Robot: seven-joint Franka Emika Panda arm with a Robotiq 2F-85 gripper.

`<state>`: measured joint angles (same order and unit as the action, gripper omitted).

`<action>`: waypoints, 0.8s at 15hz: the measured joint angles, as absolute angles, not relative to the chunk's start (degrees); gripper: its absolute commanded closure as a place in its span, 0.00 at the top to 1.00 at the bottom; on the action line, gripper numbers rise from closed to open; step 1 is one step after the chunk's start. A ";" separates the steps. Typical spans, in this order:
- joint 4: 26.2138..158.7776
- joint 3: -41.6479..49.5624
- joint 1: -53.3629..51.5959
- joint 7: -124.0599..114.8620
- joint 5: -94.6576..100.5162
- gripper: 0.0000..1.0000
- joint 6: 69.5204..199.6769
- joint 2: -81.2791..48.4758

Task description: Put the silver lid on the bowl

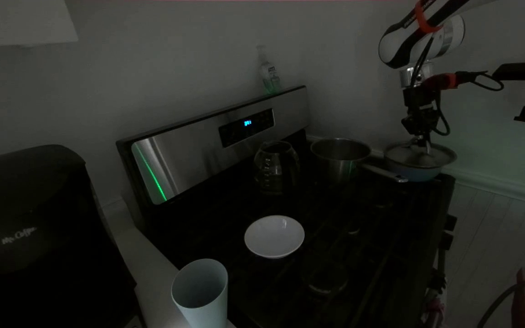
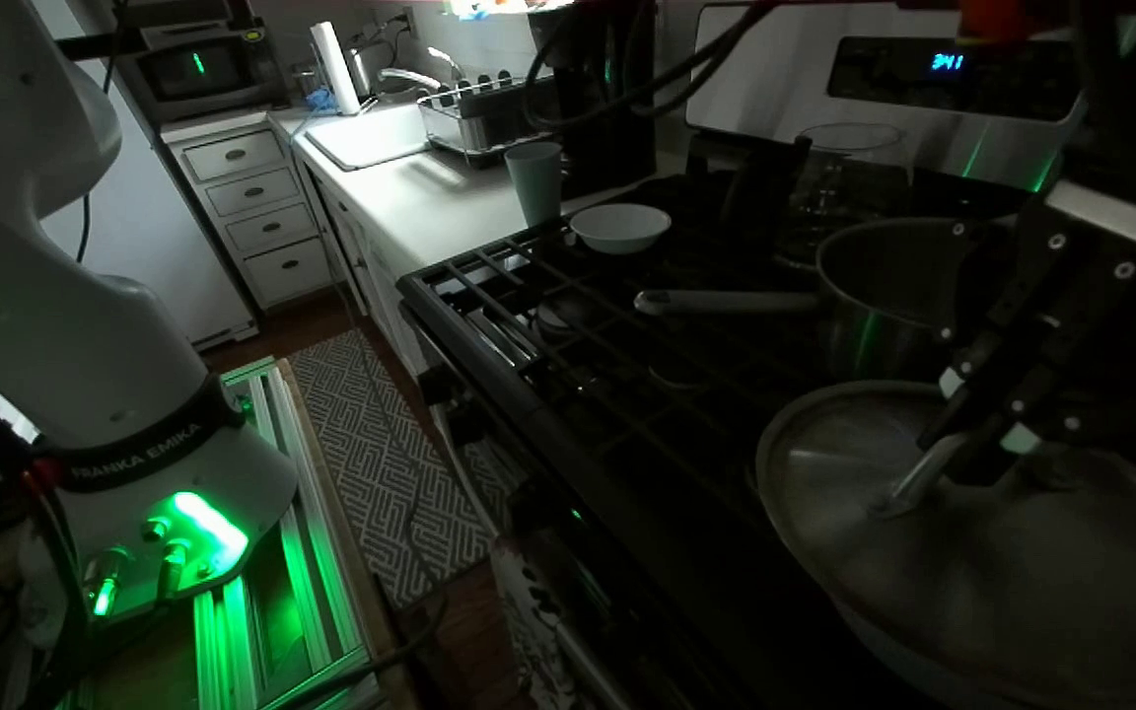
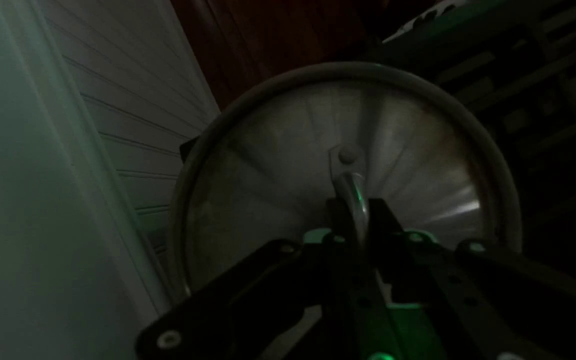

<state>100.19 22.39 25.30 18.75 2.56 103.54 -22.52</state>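
Silver and round, the lid [image 3: 268,190] covers the bluish-grey bowl [image 1: 419,174]; whether it is fully seated cannot be told. The gripper [image 3: 358,215] is clamped on the lid's arched handle [image 3: 350,182] from both sides. Near them stands a steel pot [image 1: 342,168], then a glass carafe [image 1: 277,166]; a white bowl [image 1: 274,237] and a tall cup [image 1: 210,314] stand well apart in both exterior views.
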 measured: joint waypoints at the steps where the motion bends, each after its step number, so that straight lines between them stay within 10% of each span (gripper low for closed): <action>1: 99.51 22.32 25.29 17.40 2.75 0.04 103.83 -23.23; 6: 97.16 22.15 25.27 13.03 4.93 0.04 103.58 -25.66; 7: 96.88 22.15 25.28 12.68 5.16 0.40 103.32 -26.01; 12: 96.29 21.64 25.27 11.88 5.67 0.68 102.71 -26.54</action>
<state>96.29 21.64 25.27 11.88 5.67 102.71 -26.54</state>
